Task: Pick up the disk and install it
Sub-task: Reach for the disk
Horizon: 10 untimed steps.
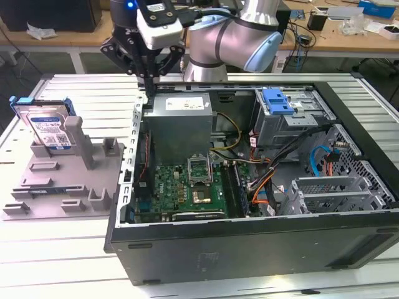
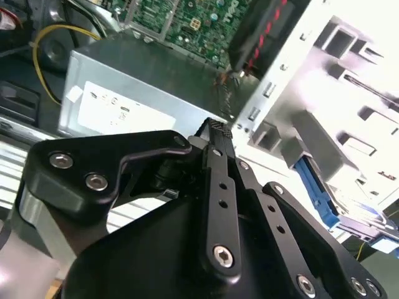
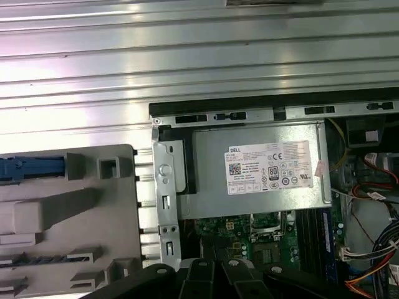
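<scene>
The disk is a silver drive with a white-and-blue label in a blue carrier frame. It stands tilted at the back of a grey holder, at the exterior view's left. Its blue frame edge shows in the first wrist view. My gripper hangs above the back left corner of the open computer case, well to the right of the disk and apart from it. Its black fingers are shut together with nothing between them.
Inside the case, a grey box with a white sticker sits just below the gripper. A grey metal cage with a blue latch stands at the back right, beside cables and the green board. Ribbed metal table surrounds the case.
</scene>
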Each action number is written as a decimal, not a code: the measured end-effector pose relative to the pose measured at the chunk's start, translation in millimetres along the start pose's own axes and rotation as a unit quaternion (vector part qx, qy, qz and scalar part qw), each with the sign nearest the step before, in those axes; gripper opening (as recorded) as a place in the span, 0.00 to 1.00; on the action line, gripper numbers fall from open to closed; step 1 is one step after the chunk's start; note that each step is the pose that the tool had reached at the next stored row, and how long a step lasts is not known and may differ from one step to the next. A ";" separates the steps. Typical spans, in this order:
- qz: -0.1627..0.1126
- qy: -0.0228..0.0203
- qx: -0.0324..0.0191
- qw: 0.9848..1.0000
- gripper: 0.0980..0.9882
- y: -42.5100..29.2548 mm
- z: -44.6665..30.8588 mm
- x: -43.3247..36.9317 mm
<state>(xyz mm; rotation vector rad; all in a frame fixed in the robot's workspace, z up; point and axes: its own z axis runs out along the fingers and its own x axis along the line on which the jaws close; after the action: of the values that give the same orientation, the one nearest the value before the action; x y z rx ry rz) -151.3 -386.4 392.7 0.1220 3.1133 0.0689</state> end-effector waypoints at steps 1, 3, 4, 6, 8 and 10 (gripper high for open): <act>0.000 0.000 0.000 1.000 0.01 0.8 0.0 5.0; 0.000 0.000 0.000 1.000 0.01 1.8 0.1 12.3; 0.001 0.000 0.000 1.000 0.01 2.5 0.1 18.8; 0.001 0.000 0.000 1.000 0.01 3.6 0.2 29.9; 0.001 0.000 0.000 1.000 0.01 4.3 0.4 40.0; 0.002 0.000 0.000 1.000 0.01 4.6 0.5 48.4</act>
<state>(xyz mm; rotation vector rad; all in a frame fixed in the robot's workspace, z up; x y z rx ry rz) -199.1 -378.0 391.2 0.1277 3.1131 0.0697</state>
